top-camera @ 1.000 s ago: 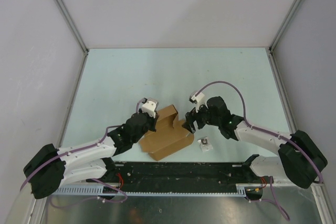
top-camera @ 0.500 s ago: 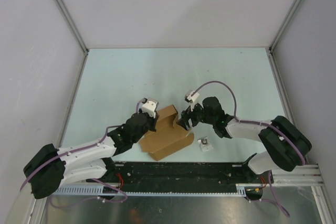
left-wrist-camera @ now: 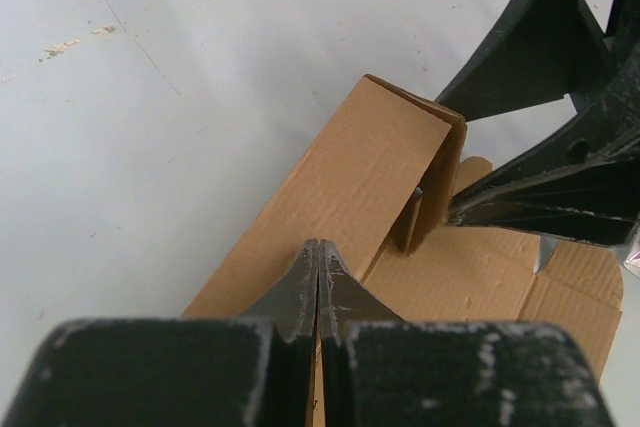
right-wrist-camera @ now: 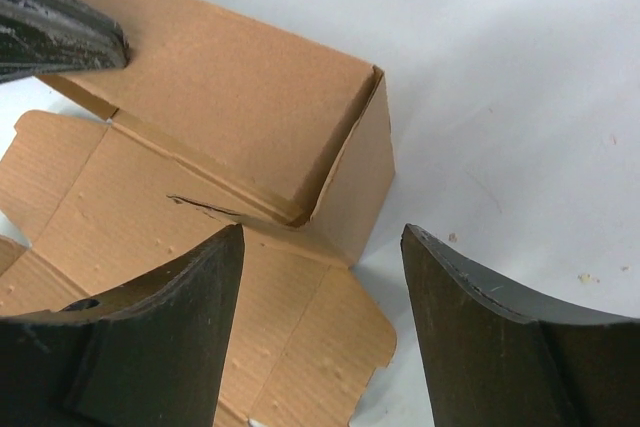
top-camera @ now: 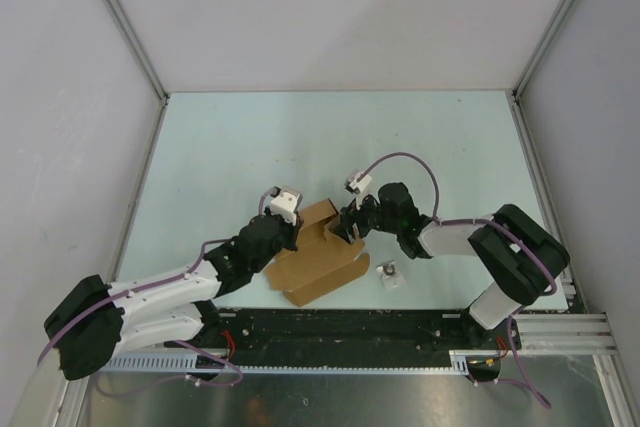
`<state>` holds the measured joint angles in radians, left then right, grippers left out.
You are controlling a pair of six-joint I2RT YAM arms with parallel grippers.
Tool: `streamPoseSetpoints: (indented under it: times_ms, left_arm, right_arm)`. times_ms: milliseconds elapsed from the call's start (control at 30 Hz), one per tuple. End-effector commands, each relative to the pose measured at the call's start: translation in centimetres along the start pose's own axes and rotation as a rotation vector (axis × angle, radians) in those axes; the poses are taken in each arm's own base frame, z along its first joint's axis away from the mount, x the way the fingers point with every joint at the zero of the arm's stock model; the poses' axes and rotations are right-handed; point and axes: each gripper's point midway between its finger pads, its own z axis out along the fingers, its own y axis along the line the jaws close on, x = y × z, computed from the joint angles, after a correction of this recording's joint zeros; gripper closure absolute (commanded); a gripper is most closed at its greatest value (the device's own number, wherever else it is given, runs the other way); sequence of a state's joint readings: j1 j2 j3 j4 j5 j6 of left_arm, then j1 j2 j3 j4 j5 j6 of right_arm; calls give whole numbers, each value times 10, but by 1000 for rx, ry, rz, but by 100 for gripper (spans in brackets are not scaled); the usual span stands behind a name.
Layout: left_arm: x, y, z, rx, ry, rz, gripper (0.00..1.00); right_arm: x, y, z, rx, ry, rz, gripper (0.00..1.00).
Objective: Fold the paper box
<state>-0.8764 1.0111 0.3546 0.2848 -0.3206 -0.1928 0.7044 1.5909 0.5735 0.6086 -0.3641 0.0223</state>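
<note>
At frame centre I see the plain brown cardboard paper box, unprinted, its inner face faintly ribbed. The smooth table under it is pale mint green. Both scuffed grippers read black: left gripper and right gripper. Lower right of the box lies a small white-grey square object.

A pale mint-green tabletop fills the middle of the space, matte and lightly scuffed, with a few small specks showing up close. Plain off-white wall panels close it in at the back, on the left and on the right. Slim silvery aluminium posts rise at the two far corners. Along the near edge runs a black mounting rail, and beyond it a brushed grey metal sheet. The light is soft and even.
</note>
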Motion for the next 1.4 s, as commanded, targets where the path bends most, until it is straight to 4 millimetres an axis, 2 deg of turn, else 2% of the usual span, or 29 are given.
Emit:
streamPoseSetpoints:
  times_ms: [0,433,600,800,1367]
  left_arm:
    - [-6,-4,-2,29,-20,-2,100]
    - [-5,-7,-1,43,-16,0,100]
    - [-8,-8,-2,47,-21,1,100]
    - [-8,-10,-2,58,-19,2,100]
    - [-1,-22,-4,128,10,-18,100]
  right_arm:
    - [-35,0,11,-19,-107,-38,32]
    - [-31,6,25,-10,-114,-46,42]
    - [-26,4,26,2,-103,-49,43]
    - [-31,3,28,17,-125,-47,53]
    - [-36,1,42,75,-201,-27,71]
